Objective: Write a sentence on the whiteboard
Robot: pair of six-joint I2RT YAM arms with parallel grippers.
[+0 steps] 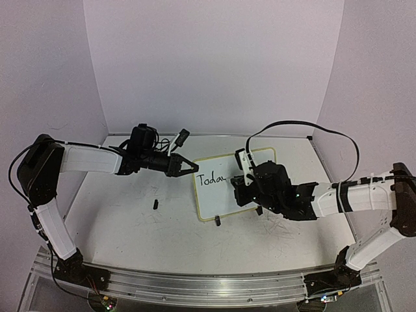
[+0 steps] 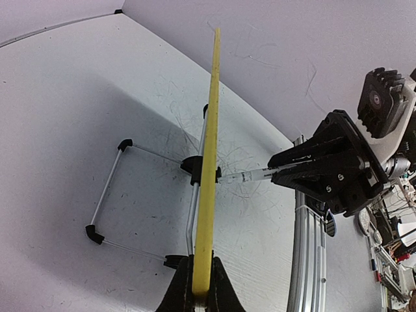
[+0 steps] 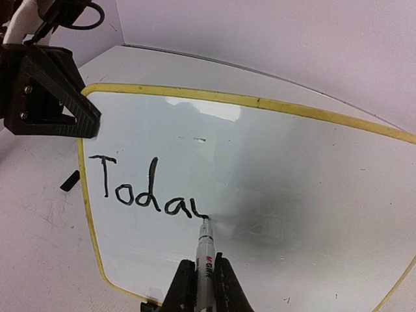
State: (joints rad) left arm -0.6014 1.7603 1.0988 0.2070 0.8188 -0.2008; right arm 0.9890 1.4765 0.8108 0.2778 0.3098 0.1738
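The whiteboard [image 1: 214,203] stands propped in the middle of the table, with a yellow rim [image 2: 209,162]. My left gripper [image 1: 193,168] is shut on its left edge, and the rim sits between the jaws [image 2: 201,289]. My right gripper [image 3: 205,286] is shut on a white marker [image 3: 205,257]. The marker tip touches the whiteboard's face [image 3: 292,169] at the end of the sentence [image 3: 146,192]. That black lettering reads "Toda" plus a short further stroke. From above, the right gripper [image 1: 240,184] is over the board's middle, beside the lettering [image 1: 211,179].
A small black cap [image 1: 156,204] lies on the table left of the board. A wire stand [image 2: 107,195] with black feet props the board from behind. White walls close in the back and sides. An aluminium rail [image 1: 208,286] runs along the near edge.
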